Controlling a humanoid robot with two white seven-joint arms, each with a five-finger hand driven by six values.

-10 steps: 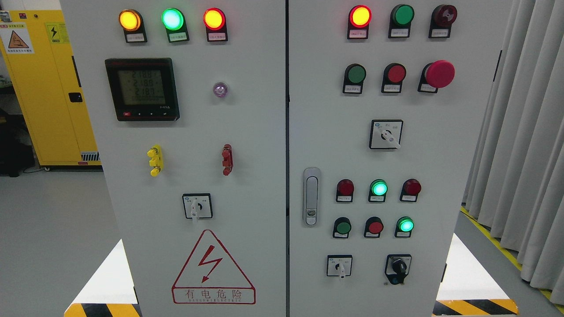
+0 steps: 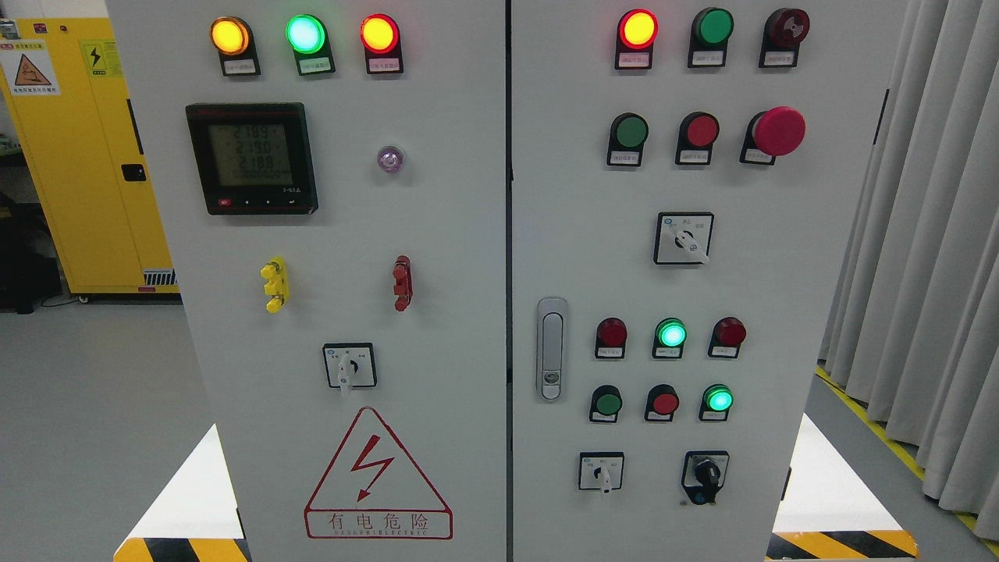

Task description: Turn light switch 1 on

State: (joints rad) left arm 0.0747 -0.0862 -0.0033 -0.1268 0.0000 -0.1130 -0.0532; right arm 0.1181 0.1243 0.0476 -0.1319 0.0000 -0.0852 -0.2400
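Observation:
A grey electrical cabinet [image 2: 468, 312] with two doors fills the head view. Its right door carries a row of three push buttons: dark green [image 2: 606, 403], red [image 2: 664, 403] and a lit green one [image 2: 717, 399]. Above them sit three indicator lamps: dark red [image 2: 611, 333], lit green [image 2: 670, 333] and dark red [image 2: 730, 332]. Below are a white-handled rotary switch [image 2: 602, 471] and a black knob switch [image 2: 706, 473]. The labels are too small to read, so I cannot tell which control is light switch 1. Neither of my hands shows.
Higher on the right door are a red mushroom stop button [image 2: 777, 130], a selector switch [image 2: 684, 238] and a door latch [image 2: 552, 347]. The left door has a meter [image 2: 251, 157] and a warning triangle [image 2: 378, 476]. A yellow cabinet [image 2: 78, 148] stands left, grey curtains [image 2: 929, 234] right.
Only the digits on the meter display have changed slightly. Nothing else has moved.

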